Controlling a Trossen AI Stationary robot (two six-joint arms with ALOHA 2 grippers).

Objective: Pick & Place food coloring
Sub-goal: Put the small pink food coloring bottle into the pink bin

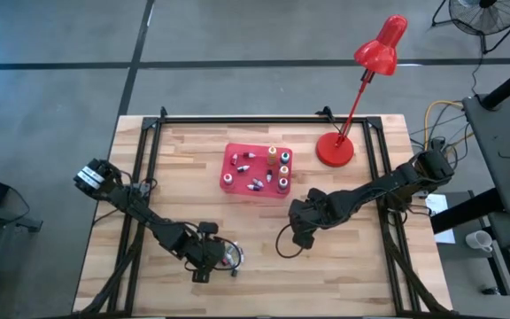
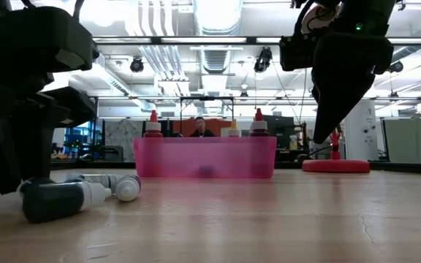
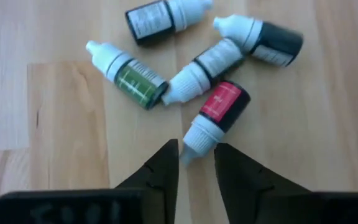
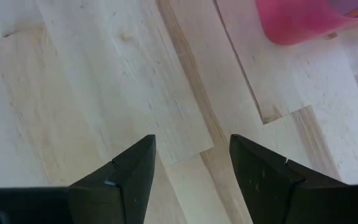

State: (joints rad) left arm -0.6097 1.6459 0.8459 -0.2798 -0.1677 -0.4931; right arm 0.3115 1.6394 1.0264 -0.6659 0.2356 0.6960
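Several small food coloring bottles point(image 3: 210, 56) with white caps lie on their sides in a cluster on the wooden table near its front left point(image 1: 231, 257). One has a red label point(image 3: 224, 102). My left gripper point(image 3: 196, 158) points steeply down over it, part open around its cap. More bottles stand and lie in the pink tray point(image 1: 228, 158) at the table's middle. My right gripper point(image 4: 191, 162) hangs open above bare wood, right of the tray and in front of it point(image 1: 301, 235). My left gripper has the white cap point(image 3: 199, 135) of the red-labelled bottle between its two fingertips, at the nozzle end. The fingers come slanting down from above and lie along the bottle's length. The bottle lies on its side on the table.
A red desk lamp stands with its base point(image 1: 335, 149) at the table's far right, its head point(image 1: 381, 46) reaching beyond the far edge. Black frame rails point(image 1: 149, 159) run along the table's sides. Bare wood lies between the two arms.
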